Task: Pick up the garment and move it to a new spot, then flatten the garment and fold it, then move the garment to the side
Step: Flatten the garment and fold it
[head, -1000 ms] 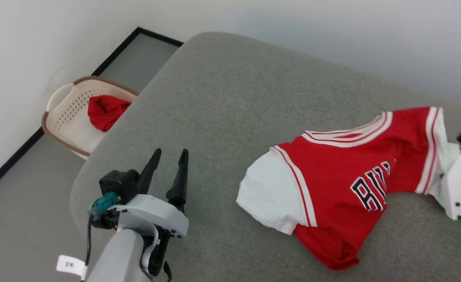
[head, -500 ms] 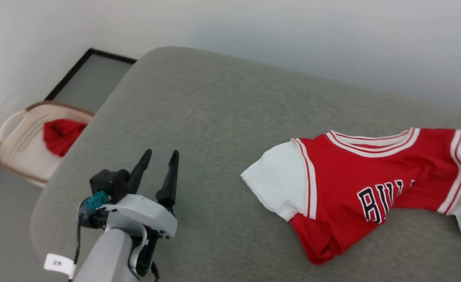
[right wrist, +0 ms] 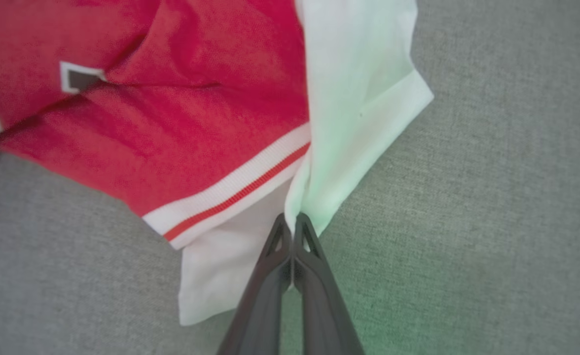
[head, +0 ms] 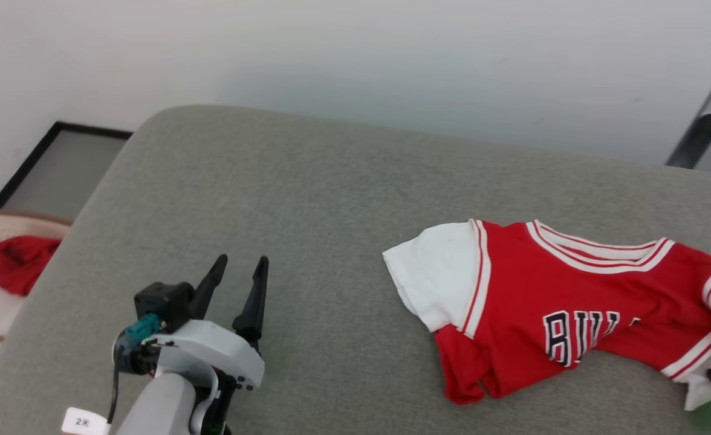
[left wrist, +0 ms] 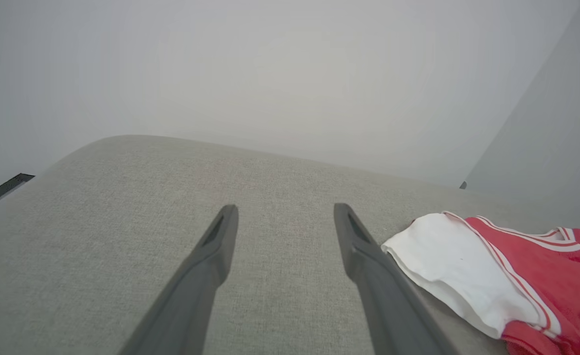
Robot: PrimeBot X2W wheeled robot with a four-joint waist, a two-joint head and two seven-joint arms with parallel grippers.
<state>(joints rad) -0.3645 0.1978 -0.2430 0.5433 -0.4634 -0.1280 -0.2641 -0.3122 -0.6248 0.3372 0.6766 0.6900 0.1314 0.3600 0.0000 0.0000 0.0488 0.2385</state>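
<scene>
Red and white on grey upholstery: the garment (head: 573, 314) lies rumpled at the lower right of the head view on a grey cushion (head: 331, 199). One white sleeve (right wrist: 359, 98) is pinched between the closed fingers of the right gripper (right wrist: 294, 219). The left gripper (head: 242, 261), at lower left, hangs over bare cushion with fingers spread and nothing between them, well apart from the jersey.

The step in hand appears to be the move to a new spot, by a pull on that sleeve. Flattening is not yet done: the hem is bunched and a fold crosses the chest. Next, the left gripper would likely need the other white sleeve to draw the cloth taut.

Readable: black lettering (head: 579, 338) "BUL", the rest lost in the fold, and a white tag (head: 82, 422) on the left arm, perhaps "2米".
</scene>
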